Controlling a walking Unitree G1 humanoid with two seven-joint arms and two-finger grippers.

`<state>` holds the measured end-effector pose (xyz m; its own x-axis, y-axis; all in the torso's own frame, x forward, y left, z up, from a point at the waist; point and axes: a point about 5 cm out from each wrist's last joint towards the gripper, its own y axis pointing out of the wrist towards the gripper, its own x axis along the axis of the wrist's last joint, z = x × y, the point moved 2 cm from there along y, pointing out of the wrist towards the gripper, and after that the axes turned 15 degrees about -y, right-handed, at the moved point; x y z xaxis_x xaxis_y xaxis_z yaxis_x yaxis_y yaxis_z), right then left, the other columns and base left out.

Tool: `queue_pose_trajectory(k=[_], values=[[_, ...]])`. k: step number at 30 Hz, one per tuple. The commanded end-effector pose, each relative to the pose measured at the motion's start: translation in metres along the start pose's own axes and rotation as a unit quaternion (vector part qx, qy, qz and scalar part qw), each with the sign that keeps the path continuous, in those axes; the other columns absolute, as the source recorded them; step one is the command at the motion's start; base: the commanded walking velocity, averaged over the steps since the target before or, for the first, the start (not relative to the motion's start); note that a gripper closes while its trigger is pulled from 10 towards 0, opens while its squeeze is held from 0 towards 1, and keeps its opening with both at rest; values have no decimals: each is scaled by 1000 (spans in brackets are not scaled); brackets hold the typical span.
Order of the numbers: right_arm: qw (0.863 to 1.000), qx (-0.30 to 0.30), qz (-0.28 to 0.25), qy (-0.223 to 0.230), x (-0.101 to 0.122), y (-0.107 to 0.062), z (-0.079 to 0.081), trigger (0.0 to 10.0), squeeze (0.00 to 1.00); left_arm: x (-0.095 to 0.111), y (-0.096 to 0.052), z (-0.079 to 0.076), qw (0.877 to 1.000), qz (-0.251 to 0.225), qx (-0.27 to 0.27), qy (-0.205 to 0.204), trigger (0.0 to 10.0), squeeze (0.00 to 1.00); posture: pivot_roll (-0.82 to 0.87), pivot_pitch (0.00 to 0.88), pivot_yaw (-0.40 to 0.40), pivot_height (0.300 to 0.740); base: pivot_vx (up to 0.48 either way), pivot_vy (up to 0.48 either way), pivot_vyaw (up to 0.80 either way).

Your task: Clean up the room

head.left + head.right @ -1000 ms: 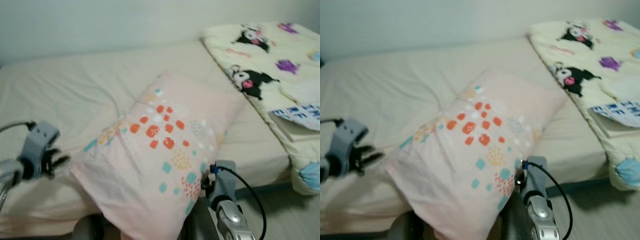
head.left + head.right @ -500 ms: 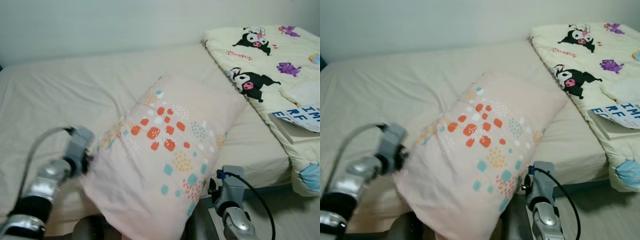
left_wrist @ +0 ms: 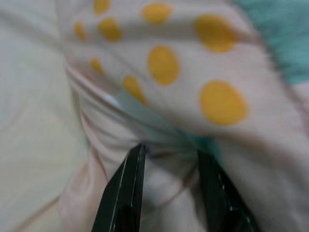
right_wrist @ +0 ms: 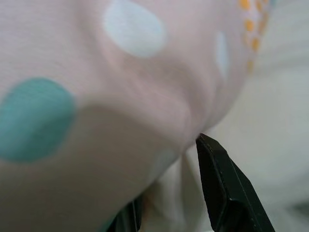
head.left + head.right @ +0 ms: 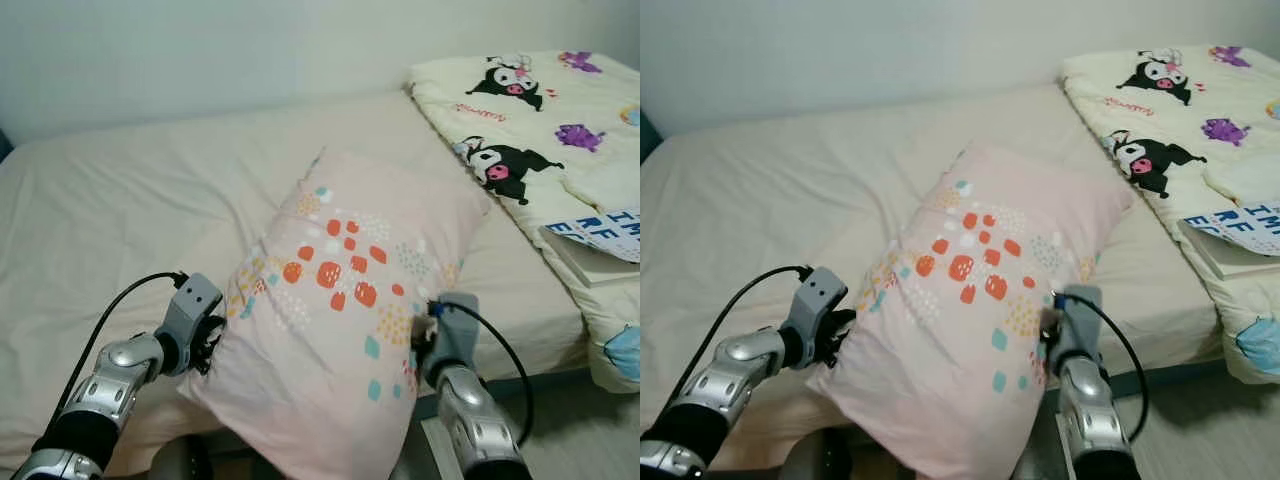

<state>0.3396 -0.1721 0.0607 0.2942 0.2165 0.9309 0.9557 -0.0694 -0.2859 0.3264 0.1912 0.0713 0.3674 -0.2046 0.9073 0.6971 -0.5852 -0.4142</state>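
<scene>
A pink spotted pillow (image 5: 345, 310) lies at the bed's (image 5: 120, 210) near edge — left tool (image 3: 169, 152) grasping its 9 o'clock side, right tool (image 4: 169, 193) open against its 4 o'clock side.

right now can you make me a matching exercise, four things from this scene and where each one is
Things:
1. pillow
2. book
3. left hand
4. right hand

Places:
A. pressed on the pillow's side nearer the quilt
B. lying on the cartoon quilt
C. gripping the pillow's edge farther from the quilt
D. between both hands, above the bed

Pairs: 1-D, 2-B, 3-C, 4-A
</scene>
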Motion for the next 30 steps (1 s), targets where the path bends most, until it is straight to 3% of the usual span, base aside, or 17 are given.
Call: queue_pose_trajectory(k=[1, 2, 4, 5, 6, 9, 11, 14, 16, 18, 20, 23, 25, 26, 27, 28, 30], values=[[997, 56, -43, 0, 26, 6, 27, 10000, 0, -20, -5, -10, 998, 46, -39, 16, 10000, 0, -28, 103, 25, 508, 0, 0, 0], [997, 56, -43, 0, 26, 6, 27, 10000, 0, -20, -5, -10, 998, 46, -39, 16, 10000, 0, -28, 103, 25, 508, 0, 0, 0], [994, 84, -63, -4, 41, 9, 40, 10000, 0, -22, -9, -13, 997, 51, -53, 20, 10000, 0, -24, 102, 21, 508, 0, 0, 0], [990, 115, -82, -6, 54, 10, 54, 10000, 0, -24, -16, -18, 996, 55, -69, 24, 10000, 0, -22, 100, 19, 508, 0, 0, 0], [990, 115, -82, -6, 54, 10, 54, 10000, 0, -24, -16, -18, 996, 55, -69, 24, 10000, 0, -22, 100, 19, 508, 0, 0, 0], [974, 192, -119, -12, 78, 7, 86, 10000, 0, -20, -36, -32, 991, 53, -119, 16, 10000, 0, -19, 99, 15, 508, 0, 0, 0], [967, 221, -127, -18, 80, 3, 98, 10000, 0, -14, -47, -40, 989, 43, -140, 9, 10000, 0, -18, 98, 12, 508, 0, 0, 0], [965, 230, -127, -19, 80, 2, 101, 10000, 0, -12, -51, -43, 988, 41, -149, 6, 10000, 0, -18, 98, 12, 508, 0, 0, 0], [962, 246, -115, -24, 67, -4, 104, 10000, 0, 1, -66, -58, 983, 20, -184, -11, 10000, 0, -2, 96, -2, 508, 0, 0, 0], [961, 253, -108, -30, 60, -7, 104, 10000, 0, 5, -71, -65, 980, 12, -196, -18, 10000, 0, -2, 96, -2, 508, 0, 0, 0], [964, 246, -87, -45, 42, -9, 97, 10000, 0, 4, -75, -76, 978, 6, -208, -28, 10000, 0, 2, 94, -10, 508, 0, 0, 0], [968, 233, -80, -38, 38, -9, 91, 10000, 0, 3, -74, -78, 977, 5, -208, -32, 10000, 0, 6, 93, -14, 508, 0, 0, 0], [983, 170, -67, -25, 27, -5, 64, 10000, 0, 2, -74, -82, 979, -2, -199, -40, 10000, 0, 5, 98, -13, 508, 0, 0, 0], [983, 170, -67, -25, 27, -5, 64, 10000, 0, 2, -74, -82, 979, -2, -199, -40, 10000, 0, 5, 98, -13, 508, 0, 0, 0], [989, 132, -59, -19, 22, -2, 47, 10000, 0, 3, -72, -80, 984, -10, -176, -38, 10000, 0, 5, 99, -14, 508, 0, 0, 0], [995, 87, -50, -6, 16, 0, 25, 10000, 0, 7, -68, -67, 991, -28, -122, -37, 10000, 0, 7, 100, -15, 508, 0, 0, 0], [999, 34, -37, 14, 7, -1, -1, 10000, 0, 14, -60, -42, 997, -62, -34, -35, 10000, 0, 7, 101, -16, 508, 0, 0, 0]])
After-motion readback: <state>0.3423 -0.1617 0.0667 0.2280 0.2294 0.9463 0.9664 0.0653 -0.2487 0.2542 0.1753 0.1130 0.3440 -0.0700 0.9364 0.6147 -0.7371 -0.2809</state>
